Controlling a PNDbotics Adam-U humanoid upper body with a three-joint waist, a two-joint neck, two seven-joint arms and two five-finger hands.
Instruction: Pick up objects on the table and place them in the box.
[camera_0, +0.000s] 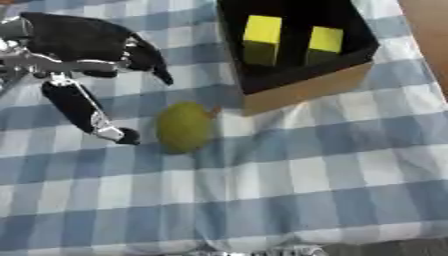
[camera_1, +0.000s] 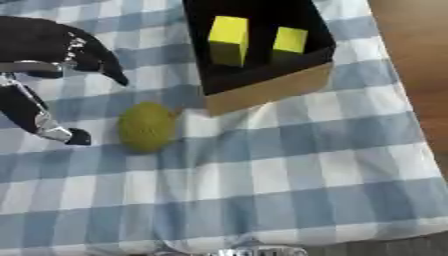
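- One green fruit (camera_0: 184, 126) lies on the checked cloth (camera_0: 332, 170), near the box's (camera_0: 306, 90) front corner.
- Two yellow blocks (camera_0: 261, 39) stand inside the box.
- Left hand (camera_0: 83, 55) hangs open beside the fruit, not touching it.

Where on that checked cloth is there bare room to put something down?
The near half of the checked cloth, below the green fruit and the box, is bare. It is crowded at upper left, where the left hand hangs beside the fruit. Two yellow blocks stand inside the box.

Blue-white checked tablecloth (camera_0: 332, 165); brown table top (camera_1: 411, 45) at right.
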